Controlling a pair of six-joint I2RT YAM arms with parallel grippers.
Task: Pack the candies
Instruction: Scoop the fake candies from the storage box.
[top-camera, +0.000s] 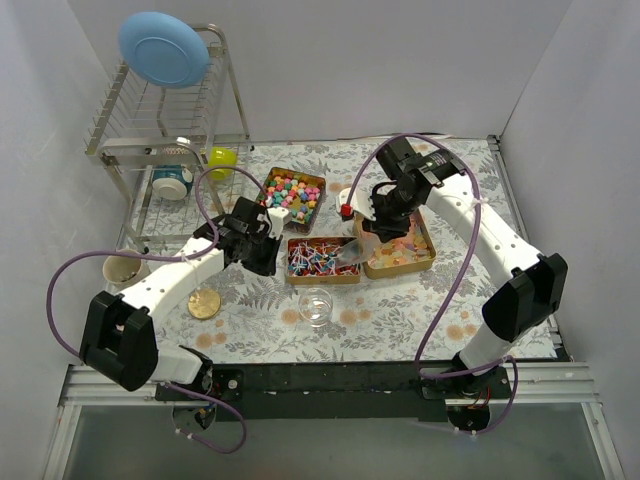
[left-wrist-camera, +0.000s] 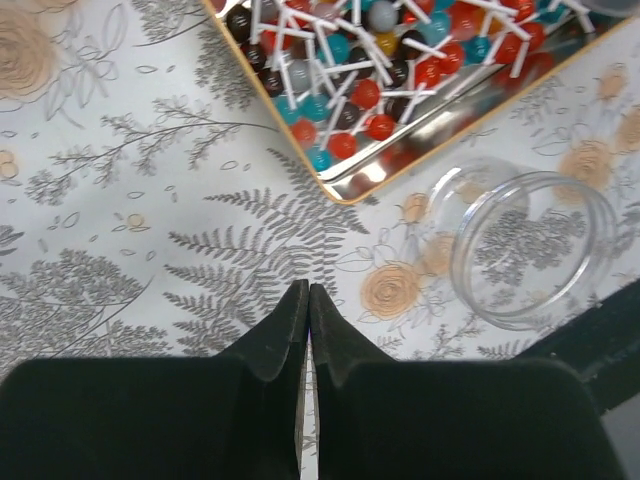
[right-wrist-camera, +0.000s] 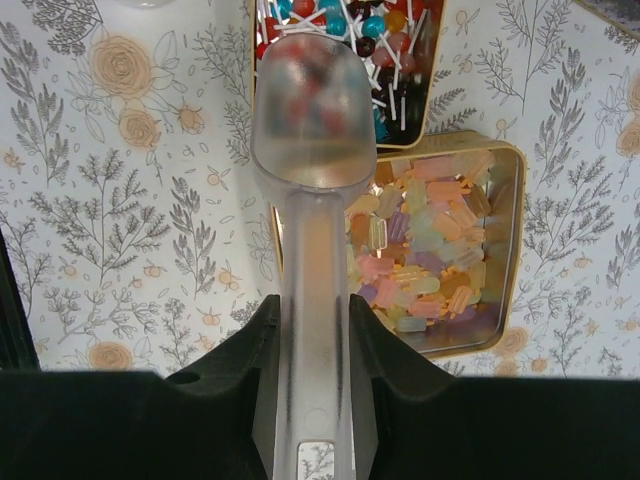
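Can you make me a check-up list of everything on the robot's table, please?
Surface: flowery tablecloth, no spills seen.
Job's things: coloured lumps, lollipops and pastel gummies, each in its own gold tray; clear jar empty.
Clutter: gold lid, cup.
Grippers: left gripper shut, empty; right gripper shut on clear scoop.
Cables: purple cables loop off both arms.
Surroundings: dish rack holding blue plate; white walls.
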